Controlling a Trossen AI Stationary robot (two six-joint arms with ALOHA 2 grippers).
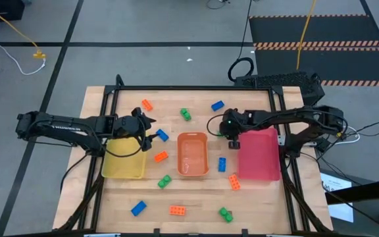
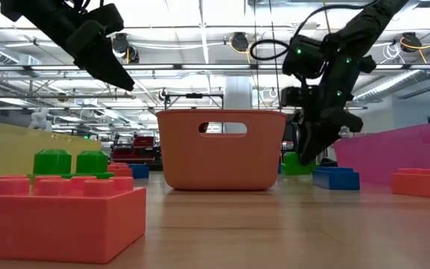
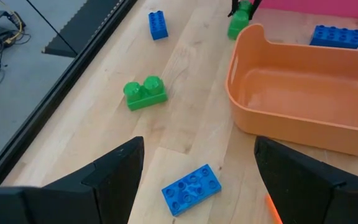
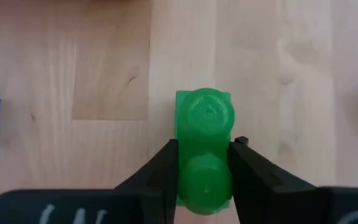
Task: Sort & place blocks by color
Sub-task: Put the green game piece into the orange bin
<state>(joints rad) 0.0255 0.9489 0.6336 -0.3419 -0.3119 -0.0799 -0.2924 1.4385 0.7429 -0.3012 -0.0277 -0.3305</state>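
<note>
Small studded blocks in orange, green and blue lie scattered on the wooden table. My right gripper [image 1: 232, 136] [image 4: 204, 146] stands between the orange tray [image 1: 193, 155] and the pink tray [image 1: 258, 155], shut on a green two-stud block [image 4: 205, 124] [image 2: 295, 163]. My left gripper [image 1: 151, 122] [image 3: 197, 155] hangs open above the table by the yellow tray's [image 1: 125, 159] far corner. A blue block [image 3: 191, 186] [image 1: 162, 135] lies flat just ahead of it, between the fingers' line and untouched. My right gripper pinches the green block between its two fingers at one stud end [image 4: 204, 171], on the two long side faces. The fingers come from above, pointing down, and lie across the block. The block's studs face up; whether it is lifted off the table, I cannot tell.
More blocks lie around: green [image 3: 145, 93] [image 1: 185, 114], blue [image 1: 217, 105], orange [image 1: 147, 105], orange [image 1: 160, 157], blue [image 1: 222, 164], orange [image 1: 234, 182], and several along the near edge. The three trays stand side by side mid-table. A dark frame rims the table.
</note>
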